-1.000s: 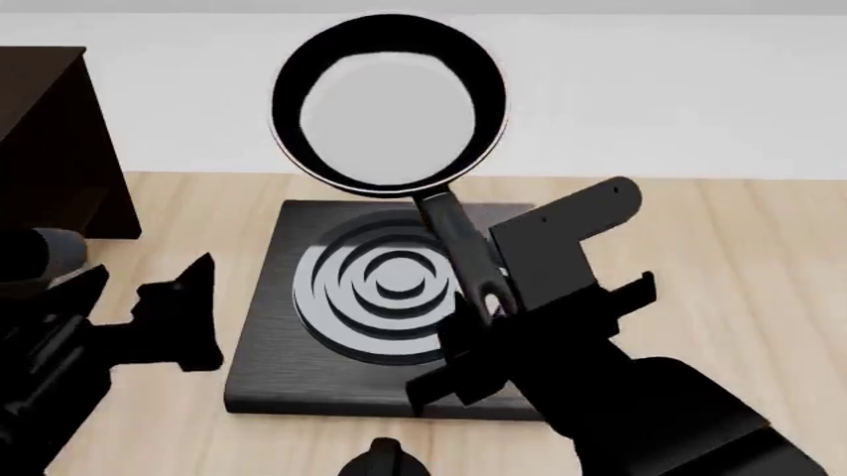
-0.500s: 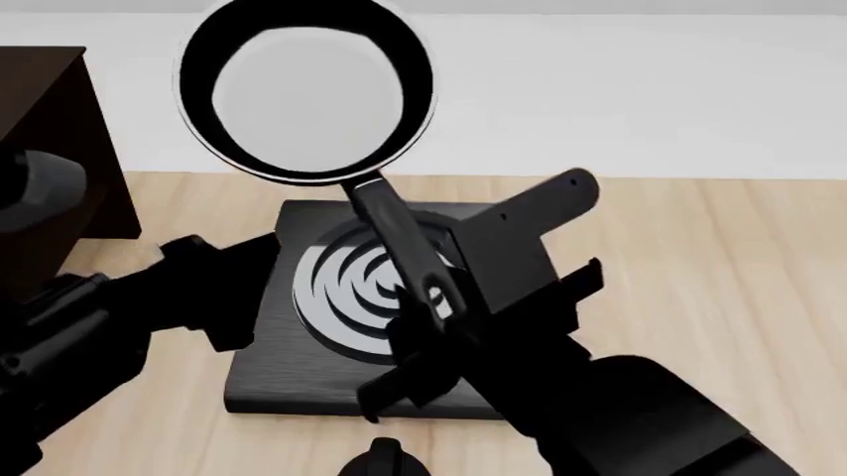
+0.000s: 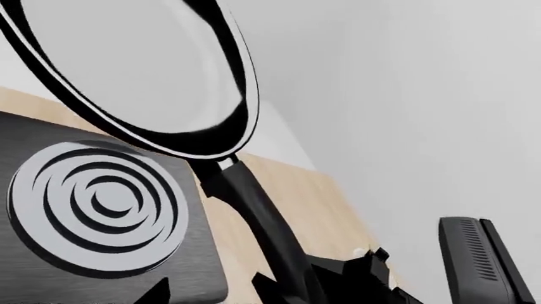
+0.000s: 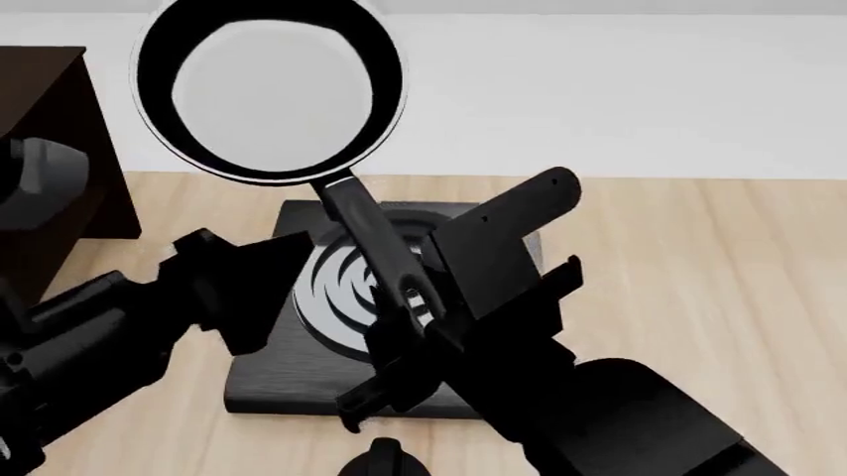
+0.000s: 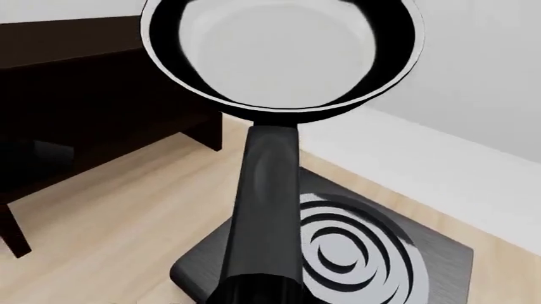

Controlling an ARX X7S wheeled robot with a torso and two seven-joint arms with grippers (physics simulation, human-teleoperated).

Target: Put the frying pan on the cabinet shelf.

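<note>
The frying pan (image 4: 272,94) is small, round and black with a glossy inside. It hangs in the air, tilted face-on, above the table's far edge and just right of the dark cabinet shelf (image 4: 54,149). My right gripper (image 4: 411,312) is shut on the end of its handle (image 4: 360,233), over the square ringed plate (image 4: 265,382). My left gripper (image 4: 252,293) is open and empty at the plate's left edge, just left of the handle. The right wrist view shows the pan (image 5: 283,50) with the cabinet (image 5: 85,95) behind it. The left wrist view shows the pan (image 3: 127,63) above the plate (image 3: 93,202).
The light wooden table (image 4: 715,258) ends at a white wall behind. A small black knob (image 4: 381,458) shows at the lower edge of the head view. The cabinet's leg (image 5: 12,231) stands on the table.
My right arm has carried the pan left, toward the cabinet. My left gripper has moved right and up, close to the plate's left edge and the handle.
</note>
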